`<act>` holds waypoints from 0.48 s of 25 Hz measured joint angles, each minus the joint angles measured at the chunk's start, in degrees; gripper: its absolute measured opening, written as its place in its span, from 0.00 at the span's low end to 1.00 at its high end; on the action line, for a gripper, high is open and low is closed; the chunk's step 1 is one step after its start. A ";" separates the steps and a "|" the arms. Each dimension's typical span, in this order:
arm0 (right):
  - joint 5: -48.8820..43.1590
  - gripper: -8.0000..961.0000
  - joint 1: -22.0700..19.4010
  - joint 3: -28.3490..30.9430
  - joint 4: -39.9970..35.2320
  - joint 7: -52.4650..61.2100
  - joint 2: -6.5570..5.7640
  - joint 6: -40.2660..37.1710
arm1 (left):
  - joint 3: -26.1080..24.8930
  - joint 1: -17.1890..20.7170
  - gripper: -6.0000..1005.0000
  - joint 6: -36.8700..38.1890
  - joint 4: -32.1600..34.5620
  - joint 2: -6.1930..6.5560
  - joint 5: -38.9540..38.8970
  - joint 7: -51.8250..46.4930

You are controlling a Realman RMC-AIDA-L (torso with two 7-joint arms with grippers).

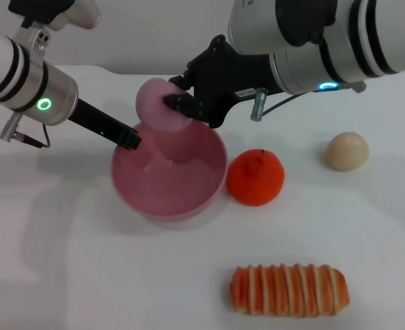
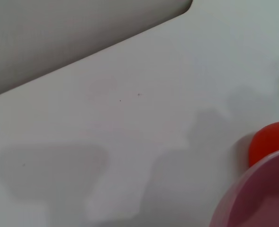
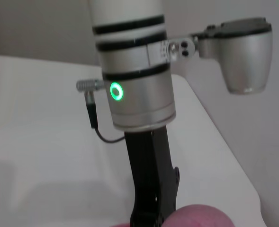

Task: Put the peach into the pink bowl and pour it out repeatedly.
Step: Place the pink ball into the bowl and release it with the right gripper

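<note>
Peach (image 1: 154, 103): round, pale pink, no long axis to speak of; its stem is not visible, so its facing cannot be told. Held in the air above the far rim of the pink bowl (image 1: 169, 175), pinched in the right gripper (image 1: 177, 100), whose black fingers are closed against its right side. Pink bowl: upright on the table (image 1: 85, 275), mouth up, interior bare, round with no preferred direction. Left gripper (image 1: 129, 140): at the bowl's left rim, its black fingertips closed on the rim edge; the left arm reaches in from the upper left with a green ring light lit. In the right wrist view the left arm stands upright with the peach's top (image 3: 196, 216) at the frame's lower edge. Other items: orange-red fruit (image 1: 256, 177) touching or just beside the bowl's right side; beige ball (image 1: 347, 150) farther right, well apart; striped bread roll (image 1: 289, 289) lying crosswise near the front. Surface: plain white matte tabletop with soft shadows. Room: pale grey wall beyond the table's far edge.
</note>
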 joint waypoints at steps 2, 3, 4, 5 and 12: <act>0.59 0.16 -0.26 0.13 0.15 -0.11 0.00 0.37 | 0.07 -0.01 0.05 -0.18 -0.17 -0.01 0.00 -0.01; 0.65 0.17 -0.43 0.23 0.16 -0.16 0.00 0.50 | 0.07 -0.02 0.05 -0.22 -0.24 -0.01 0.00 -0.01; 0.67 0.17 -0.65 0.33 0.09 -0.18 -0.01 0.72 | 0.07 -0.02 0.05 -0.26 -0.30 -0.01 0.00 -0.02; 0.68 0.18 -0.99 0.41 -0.07 -0.21 -0.03 0.95 | 0.07 -0.03 0.05 -0.27 -0.33 -0.01 0.00 -0.01; 1.17 0.43 -6.35 1.13 -5.18 -0.97 0.04 4.67 | 0.05 0.11 0.05 -0.60 -0.53 0.11 0.00 0.00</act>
